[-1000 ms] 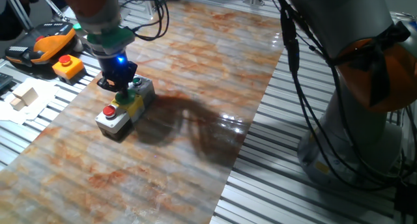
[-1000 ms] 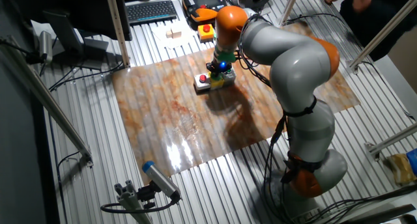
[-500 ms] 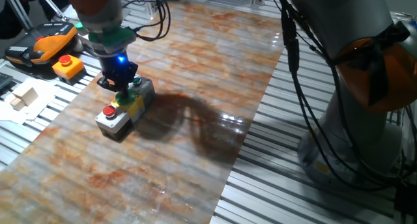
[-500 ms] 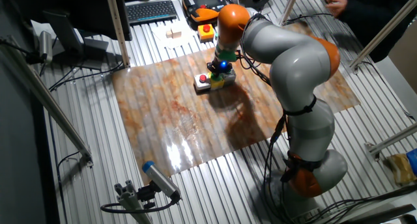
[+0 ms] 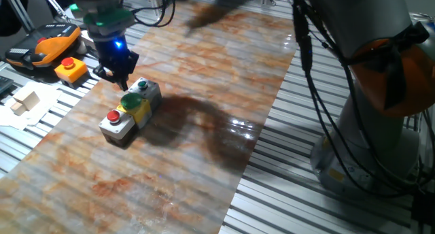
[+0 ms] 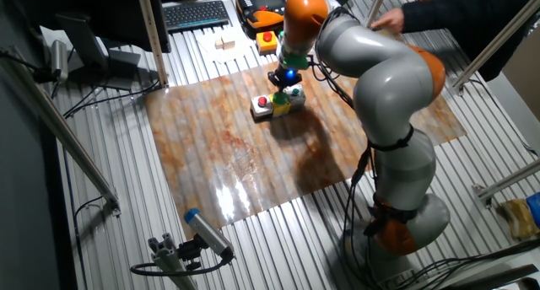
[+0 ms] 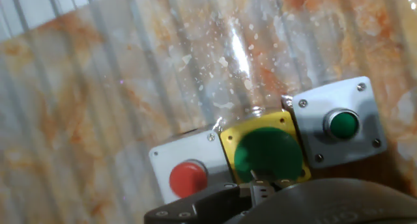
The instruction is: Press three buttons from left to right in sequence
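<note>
No legible writing on any item. Bench (image 5: 204, 71): marbled orange-brown mat over ribbed aluminium.

Three buttons in a touching row: grey box, red button (image 7: 187, 176); yellow box, green dome (image 7: 267, 152); grey box, dark-green button (image 7: 342, 124).

Gripper (image 5: 117, 76) hovers at 11 o'clock of the row; fingers are shut, holding nothing.

Fixed views alone show the orange box (image 5: 70, 69) and keyboard (image 6: 196, 13).

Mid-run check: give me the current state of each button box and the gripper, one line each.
gripper: raised clear above the row, touching no button
grey box with red button: uncovered, nothing on it
yellow box with green dome: uncovered, just ahead of the gripper in the hand view
grey box with dark-green button: uncovered, nothing on it
</note>
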